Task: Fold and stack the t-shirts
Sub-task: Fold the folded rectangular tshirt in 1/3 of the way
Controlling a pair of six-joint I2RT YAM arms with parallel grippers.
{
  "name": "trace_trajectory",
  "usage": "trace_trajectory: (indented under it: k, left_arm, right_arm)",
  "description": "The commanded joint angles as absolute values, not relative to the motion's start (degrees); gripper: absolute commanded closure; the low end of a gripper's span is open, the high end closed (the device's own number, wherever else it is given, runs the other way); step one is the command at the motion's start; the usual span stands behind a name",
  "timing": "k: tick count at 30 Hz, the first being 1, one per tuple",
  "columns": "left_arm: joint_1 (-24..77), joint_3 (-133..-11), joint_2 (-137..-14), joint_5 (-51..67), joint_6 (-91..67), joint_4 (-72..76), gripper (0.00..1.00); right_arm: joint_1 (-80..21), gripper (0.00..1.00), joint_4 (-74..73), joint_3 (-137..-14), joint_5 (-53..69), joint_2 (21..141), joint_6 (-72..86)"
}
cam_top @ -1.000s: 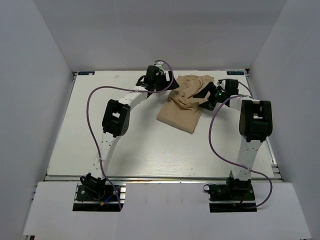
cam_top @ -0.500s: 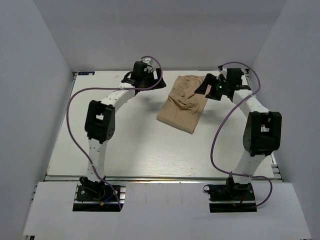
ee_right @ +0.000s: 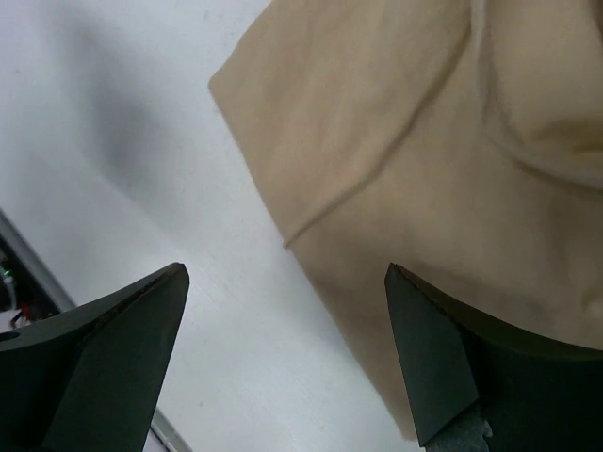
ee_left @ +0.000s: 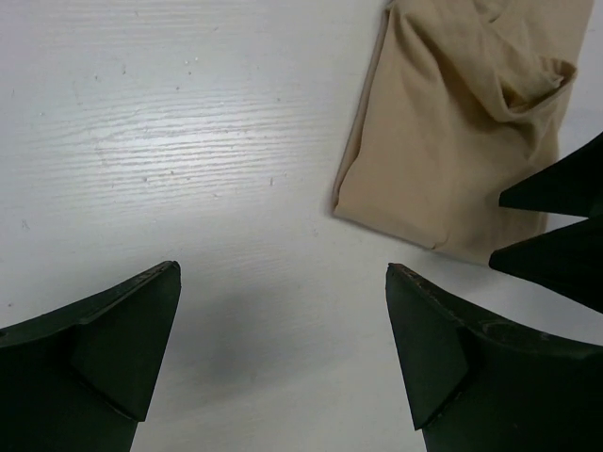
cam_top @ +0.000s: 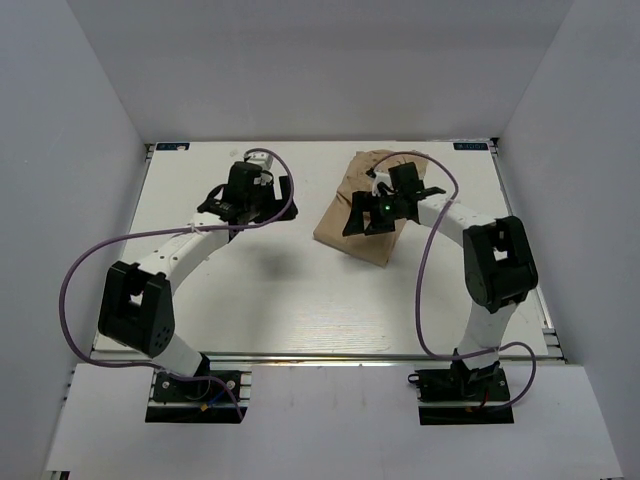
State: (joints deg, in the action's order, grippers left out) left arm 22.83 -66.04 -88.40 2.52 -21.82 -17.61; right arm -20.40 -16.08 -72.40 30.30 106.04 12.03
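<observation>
Since the tan t-shirt [cam_top: 343,233] lies folded toward the far-right corner of the worktop [cam_top: 300,300], the right gripper [ee_right: 285,271] hangs wide open over it, seemingly to tidy it; the left gripper [ee_left: 283,271] gapes empty beside.

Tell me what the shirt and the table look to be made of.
Shirt: soft, thin cloth, probably a cotton-type knit, in matte tan. It lies in limp folds and rumples, with no stiffness or shine. Table: white-painted wood or a wood-look laminate with a faint sheen. Fine grain lines run across it, but the look leaves open which of the two it is.
</observation>
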Motion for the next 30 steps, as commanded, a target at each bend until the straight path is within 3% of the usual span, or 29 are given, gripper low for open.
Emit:
trace_trajectory:
  k: [1,9,14,20,26,30]
  left_arm:
    - [22.8,-65.3,-86.8,1.2,-20.7,-18.3,0.0]
    - [22.8,-69.3,-89.7,0.7,-20.0,-23.9,0.0]
    - [22.8,-70.3,-90.3,1.2,-20.0,-24.5,0.0]
    - [22.8,-70.3,-90.8,1.8,-20.0,-24.5,0.0]
    - [22.8,-70.3,-93.1,6.6,-20.0,-21.8,0.0]
    - [24.2,-73.7,-96.8,8.7,-16.8,-21.3,0.0]
  right_arm:
    - [-22.0,0.1,-9.3,-73.9,25.2,107.8,12.6]
    - [-20.9,0.1,6.1,-77.9,14.0,113.5,18.9]
    - [-17.8,0.1,3.5,-86.9,6.5,119.9,24.1]
    - [-13.5,0.1,6.3,-86.2,15.9,123.0,31.5]
    - [-12.7,0.1,4.2,-85.9,16.5,119.7,25.6]
    - [-13.2,0.1,2.0,-79.1,11.2,107.3,18.9]
